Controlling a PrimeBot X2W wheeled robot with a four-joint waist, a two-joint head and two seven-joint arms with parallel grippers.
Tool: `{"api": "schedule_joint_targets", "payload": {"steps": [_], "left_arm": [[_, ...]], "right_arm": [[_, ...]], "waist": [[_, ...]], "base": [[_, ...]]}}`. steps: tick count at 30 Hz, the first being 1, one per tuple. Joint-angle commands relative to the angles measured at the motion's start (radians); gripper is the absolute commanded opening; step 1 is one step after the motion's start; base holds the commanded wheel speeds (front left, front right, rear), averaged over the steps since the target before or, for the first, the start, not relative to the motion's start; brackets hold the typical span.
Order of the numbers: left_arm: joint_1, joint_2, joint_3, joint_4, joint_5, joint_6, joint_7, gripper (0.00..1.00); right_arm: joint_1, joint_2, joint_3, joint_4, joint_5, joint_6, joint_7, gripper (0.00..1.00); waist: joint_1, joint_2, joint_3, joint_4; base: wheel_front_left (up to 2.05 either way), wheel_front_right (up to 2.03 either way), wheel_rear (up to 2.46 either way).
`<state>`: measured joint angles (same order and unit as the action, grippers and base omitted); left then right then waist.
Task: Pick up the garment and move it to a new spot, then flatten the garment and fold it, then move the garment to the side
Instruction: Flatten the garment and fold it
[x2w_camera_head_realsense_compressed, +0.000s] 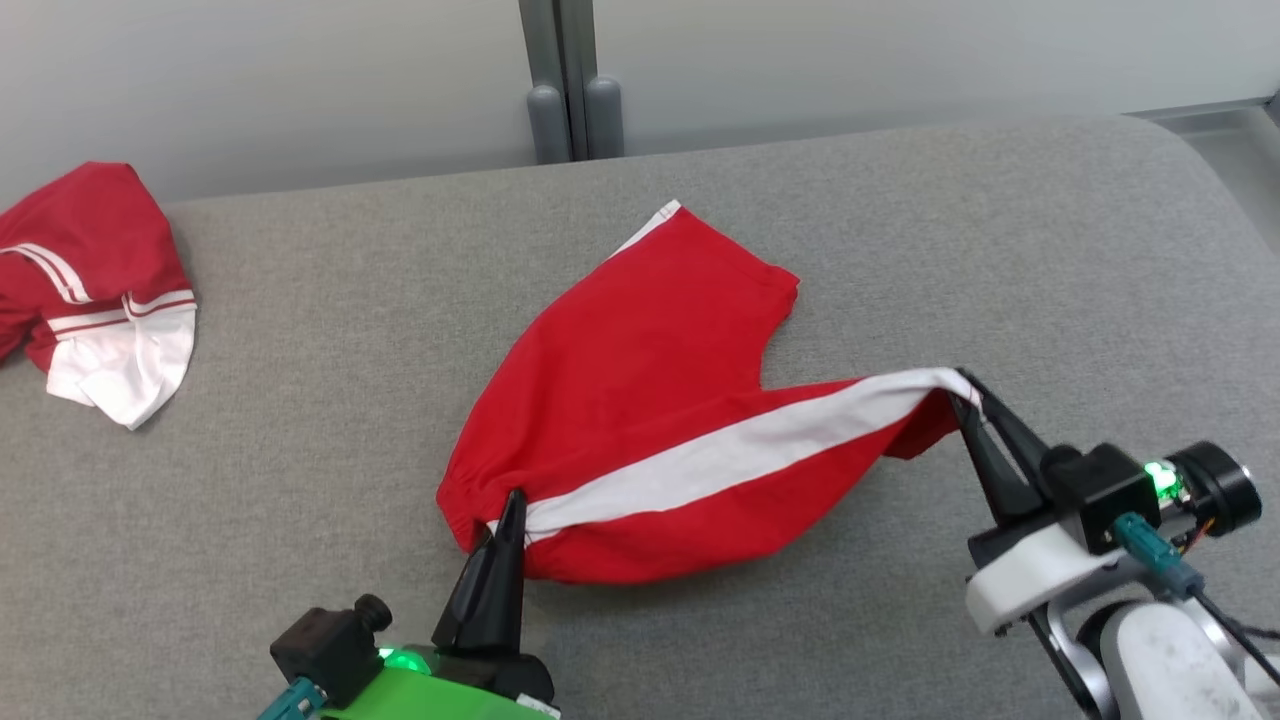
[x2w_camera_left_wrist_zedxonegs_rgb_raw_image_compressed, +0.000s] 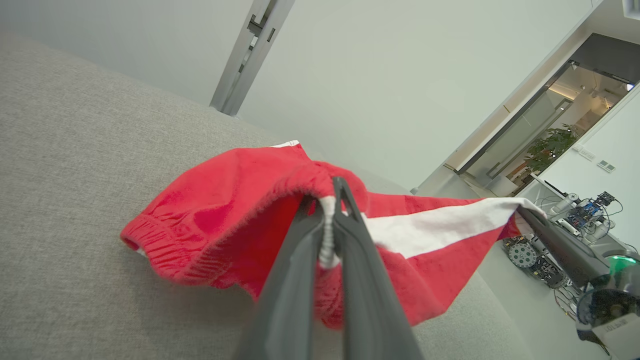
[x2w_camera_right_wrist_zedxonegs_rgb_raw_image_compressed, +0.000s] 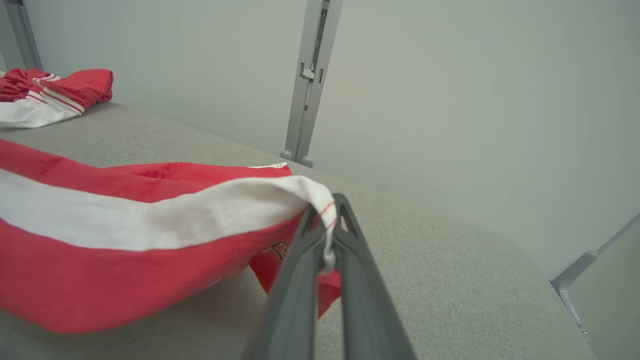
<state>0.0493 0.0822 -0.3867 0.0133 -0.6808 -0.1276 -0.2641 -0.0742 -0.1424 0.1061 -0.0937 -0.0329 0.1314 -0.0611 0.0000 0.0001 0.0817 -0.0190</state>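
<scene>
Red knit shorts, the garment (x2w_camera_head_realsense_compressed: 650, 400), are lying near the middle of the grey-covered bench (x2w_camera_head_realsense_compressed: 300, 560) in the head view, partly raised and stretched between the two arms. The left gripper (x2w_camera_head_realsense_compressed: 508, 515) is pinching the elastic waistband at the near end of the white side stripe (x2w_camera_head_realsense_compressed: 720, 450), its fingers pointing away from the robot and pressed together on the cloth. The right gripper (x2w_camera_head_realsense_compressed: 965, 395) is clamping the leg hem at the stripe's other end, reaching in from the lower right with its fingers slanting up and leftward. A second red-and-white garment (x2w_camera_head_realsense_compressed: 100, 290) is sitting well apart at the far left.

From the left wrist view, the two fingers are biting the gathered waistband (x2w_camera_left_wrist_zedxonegs_rgb_raw_image_compressed: 150, 245) where the stripe begins, and the cloth is drooping to either side.

From the right wrist view, the fingers are nipping the white hem corner while the red leg is sagging below the stripe onto the bench.

Judging by that droop, the garment is light, soft and limp. It is likely to crease wherever it is unsupported, so the thick waistband and the hem on one seam look like sound places to hold.
</scene>
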Motion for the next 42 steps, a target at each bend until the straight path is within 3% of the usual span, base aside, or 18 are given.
{"api": "schedule_joint_targets", "payload": {"steps": [1, 10, 16, 23, 32, 33, 37, 38, 39, 41, 42], "left_arm": [[-0.029, -0.004, 0.009, 0.017, -0.012, -0.005, 0.000, 0.00], [-0.176, -0.031, 0.064, 0.144, -0.097, 0.003, 0.000, 0.00], [-0.300, -0.031, 0.040, 0.196, -0.171, 0.039, 0.000, 0.00], [-0.406, -0.031, 0.024, 0.224, -0.244, 0.075, 0.000, 0.00], [-0.440, -0.031, 0.026, 0.227, -0.301, 0.084, 0.000, 0.00], [-0.440, -0.031, 0.018, 0.229, -0.305, 0.085, 0.000, 0.00], [-0.443, -0.031, -0.014, 0.232, -0.323, 0.090, 0.000, 0.00], [-0.444, -0.031, -0.022, 0.232, -0.324, 0.091, 0.000, 0.00], [-0.445, -0.031, -0.027, 0.232, -0.325, 0.092, 0.000, 0.00], [-0.448, -0.031, -0.035, 0.228, -0.327, 0.094, 0.000, 0.00], [-0.449, -0.031, -0.039, 0.228, -0.323, 0.093, 0.000, 0.14]], "right_arm": [[-0.046, -0.013, 0.008, 0.026, 0.006, -0.001, 0.003, 0.00], [-0.399, -0.144, 0.162, 0.294, 0.043, -0.001, 0.021, 0.00], [-0.652, -0.178, 0.293, 0.498, 0.097, -0.001, 0.021, 0.00], [-0.879, -0.204, 0.454, 0.706, 0.151, -0.001, -0.007, 0.00], [-1.059, -0.180, 0.590, 0.912, 0.223, -0.001, -0.076, 0.00], [-1.075, -0.175, 0.605, 0.935, 0.231, -0.001, -0.084, 0.07], [-1.118, -0.164, 0.643, 1.014, 0.269, -0.001, -0.107, 0.57], [-1.128, -0.163, 0.648, 1.029, 0.277, -0.001, -0.112, 0.87], [-1.138, -0.163, 0.652, 1.050, 0.283, -0.001, -0.119, 1.00], [-1.154, -0.160, 0.653, 1.085, 0.291, -0.001, -0.135, 1.00], [-1.159, -0.158, 0.652, 1.099, 0.294, -0.001, -0.142, 1.00]], "waist": [[0.0000, -0.0001, 0.049, 0.032], [0.0000, -0.0001, 0.176, 0.097], [0.0000, -0.0001, 0.258, 0.133], [0.0000, -0.0001, 0.329, 0.178], [0.0000, -0.0001, 0.365, 0.219], [0.0000, -0.0001, 0.367, 0.222], [0.0000, -0.0001, 0.371, 0.233], [0.0000, -0.0001, 0.371, 0.235], [0.0000, -0.0001, 0.371, 0.238], [0.0000, -0.0001, 0.371, 0.240], [0.0000, -0.0001, 0.370, 0.240]], "base": [[0.00, 0.00, 0.00], [0.00, 0.00, 0.00], [0.00, 0.00, 0.00], [0.00, 0.00, 0.00], [0.00, 0.00, 0.00], [0.00, 0.00, 0.00], [0.00, 0.00, 0.00], [0.00, 0.00, 0.00], [0.00, 0.00, 0.00], [0.00, 0.00, 0.00], [0.00, 0.00, 0.00]]}}
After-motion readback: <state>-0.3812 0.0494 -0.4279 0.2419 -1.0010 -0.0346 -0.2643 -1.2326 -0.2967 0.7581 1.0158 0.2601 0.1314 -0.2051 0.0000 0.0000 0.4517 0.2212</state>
